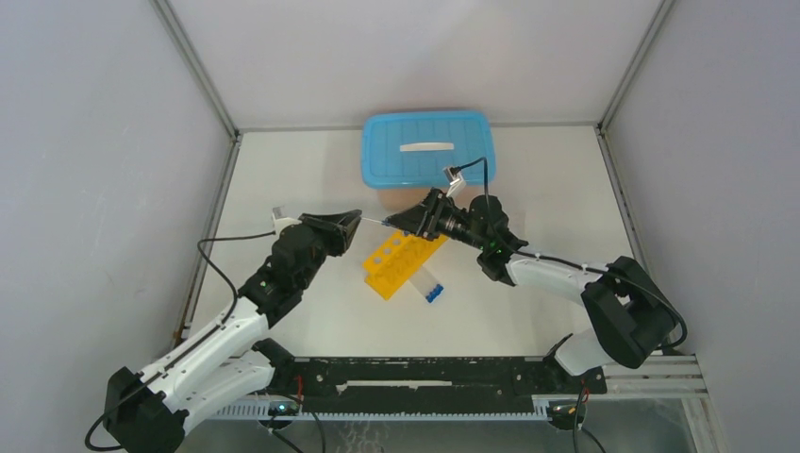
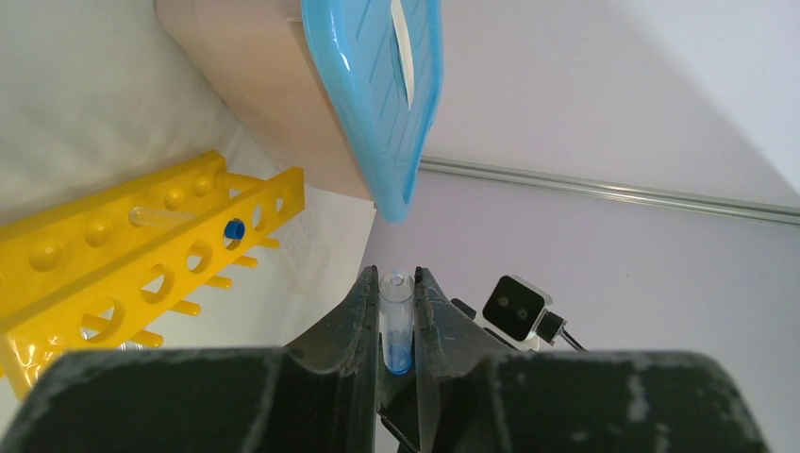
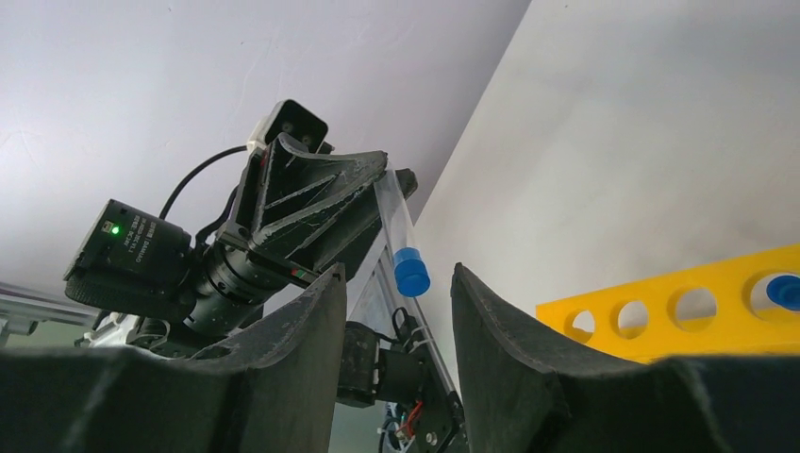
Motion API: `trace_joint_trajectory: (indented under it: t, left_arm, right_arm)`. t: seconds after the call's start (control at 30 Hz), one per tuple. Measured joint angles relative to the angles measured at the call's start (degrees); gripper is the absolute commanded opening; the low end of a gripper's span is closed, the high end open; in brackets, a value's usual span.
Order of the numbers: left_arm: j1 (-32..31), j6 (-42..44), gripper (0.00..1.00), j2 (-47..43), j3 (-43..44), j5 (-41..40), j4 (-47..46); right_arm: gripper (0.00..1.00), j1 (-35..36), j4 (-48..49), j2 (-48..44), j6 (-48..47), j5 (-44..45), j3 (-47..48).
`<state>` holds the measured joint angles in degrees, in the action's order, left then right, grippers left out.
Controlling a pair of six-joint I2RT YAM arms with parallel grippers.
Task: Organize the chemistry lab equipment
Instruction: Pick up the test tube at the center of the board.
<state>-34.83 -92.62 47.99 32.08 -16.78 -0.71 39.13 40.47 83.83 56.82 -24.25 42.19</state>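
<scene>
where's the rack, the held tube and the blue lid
rack (image 1: 394, 269): top view, middle of its yellow body
tube (image 2: 397, 307): left wrist view, its clear body
lid (image 1: 425, 168): top view, its flat blue top

Overhead view looking down on table (image 1: 292, 170), wrist views close, facing each other, sharing yellow rack (image 1: 401, 260)

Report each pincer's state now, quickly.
Left pincer: shut on a clear blue-capped tube.
Right pincer: open, holding nothing.
</scene>
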Motion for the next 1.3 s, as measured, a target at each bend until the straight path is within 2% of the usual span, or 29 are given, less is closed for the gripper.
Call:
trace_joint_trajectory:
  t: [1.3]
  left_arm:
    - [-0.04, -0.44, 0.11, 0.35, 1.7, 0.7, 1.4]
  right_arm:
    - [0.45, 1.14, 3.45, 2.91, 0.98, 0.0, -0.04]
